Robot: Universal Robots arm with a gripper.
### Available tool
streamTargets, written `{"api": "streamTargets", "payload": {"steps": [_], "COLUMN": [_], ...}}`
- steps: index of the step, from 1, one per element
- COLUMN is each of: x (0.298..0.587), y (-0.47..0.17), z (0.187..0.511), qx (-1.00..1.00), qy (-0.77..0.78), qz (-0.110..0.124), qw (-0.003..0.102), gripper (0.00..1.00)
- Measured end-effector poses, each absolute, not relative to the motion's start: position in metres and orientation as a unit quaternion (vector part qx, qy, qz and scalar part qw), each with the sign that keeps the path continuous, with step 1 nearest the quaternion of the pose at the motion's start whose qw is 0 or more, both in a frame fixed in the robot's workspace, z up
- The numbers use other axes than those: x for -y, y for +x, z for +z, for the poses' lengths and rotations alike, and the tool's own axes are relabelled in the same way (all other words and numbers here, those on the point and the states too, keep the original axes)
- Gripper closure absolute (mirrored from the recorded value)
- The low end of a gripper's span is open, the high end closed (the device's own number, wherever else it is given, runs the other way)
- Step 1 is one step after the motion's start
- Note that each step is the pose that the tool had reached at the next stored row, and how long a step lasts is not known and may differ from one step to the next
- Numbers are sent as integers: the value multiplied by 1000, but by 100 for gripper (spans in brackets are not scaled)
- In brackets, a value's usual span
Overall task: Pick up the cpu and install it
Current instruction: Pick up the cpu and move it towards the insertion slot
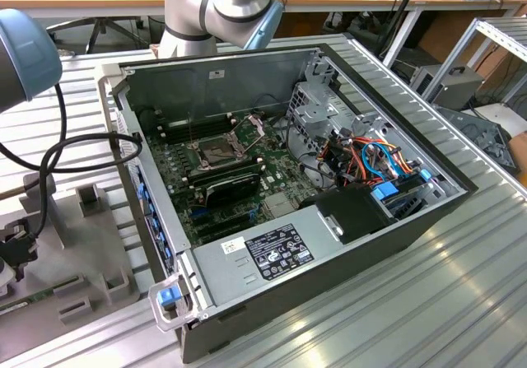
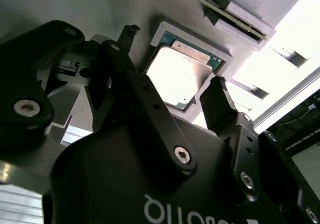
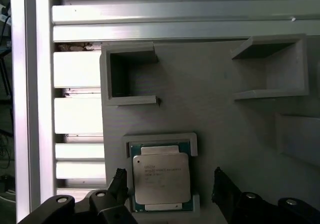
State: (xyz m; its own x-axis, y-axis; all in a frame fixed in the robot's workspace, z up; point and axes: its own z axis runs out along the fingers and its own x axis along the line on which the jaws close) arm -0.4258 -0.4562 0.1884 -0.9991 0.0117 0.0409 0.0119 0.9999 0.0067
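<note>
one gripper (image 3: 170, 180), fingers (image 3: 119, 181) spread, above cpu (image 3: 161, 178), seated in grey holder (image 3: 215, 108)

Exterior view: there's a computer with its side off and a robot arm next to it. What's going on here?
A robot arm is partway through putting a cpu into the open computer case. Its gripper hangs over the cpu, which lies in a recess of a grey holder. The fingers are open, one on each side of the chip, not closed on it. Inside the case, the socket's metal frame stands lifted.
</note>
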Motion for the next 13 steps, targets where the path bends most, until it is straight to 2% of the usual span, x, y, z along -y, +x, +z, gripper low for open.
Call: {"api": "streamTargets", "payload": {"steps": [11,12,13], "x": [456,456,456], "y": [-426,-426,-426], "z": [187,188,187], "qx": [1000,1000,1000], "qy": [-6,-6,-6], "qz": [-3,-3,-3], "qw": [20,21,20], "gripper": [21,22,29]}}
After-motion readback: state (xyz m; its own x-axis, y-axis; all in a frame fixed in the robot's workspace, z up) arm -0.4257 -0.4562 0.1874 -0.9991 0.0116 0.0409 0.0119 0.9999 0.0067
